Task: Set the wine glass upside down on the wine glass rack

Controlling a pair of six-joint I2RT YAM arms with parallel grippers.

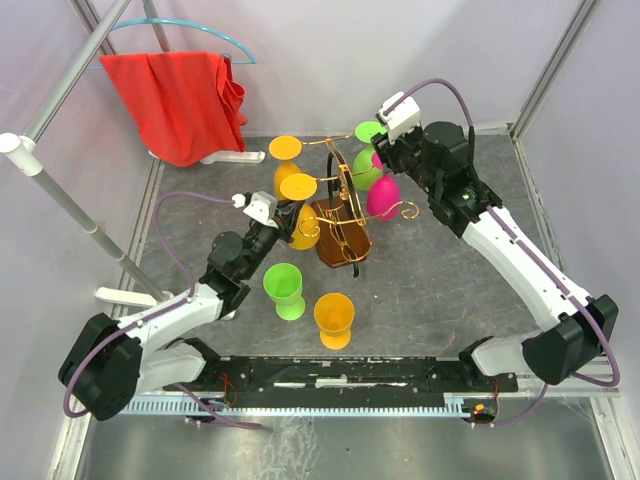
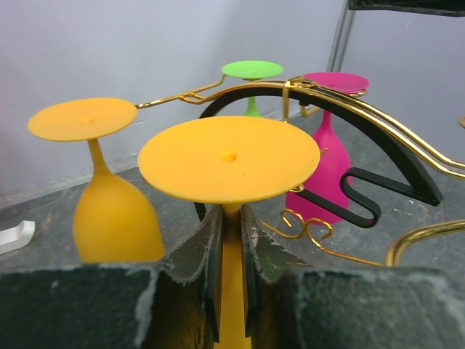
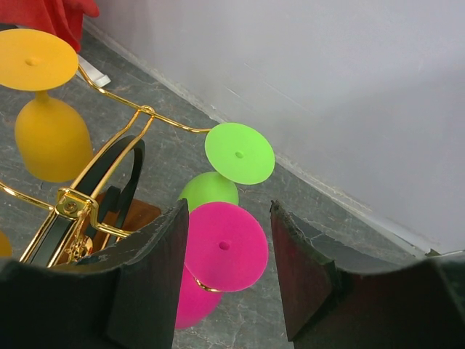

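The wine glass rack, gold wire arms on a dark brown base, stands mid-table. My left gripper is shut on the stem of an upside-down orange wine glass, foot up, at the rack's left side; in the left wrist view the fingers clamp the stem under the foot. Its bowl is hidden there. My right gripper is open, above a pink glass hanging on a rack arm; its foot lies between the open jaws without touching them.
A second orange glass and a green glass hang upside down at the rack's back. An upright green glass and an upright orange glass stand in front. A red cloth hangs on a hanger at the back left.
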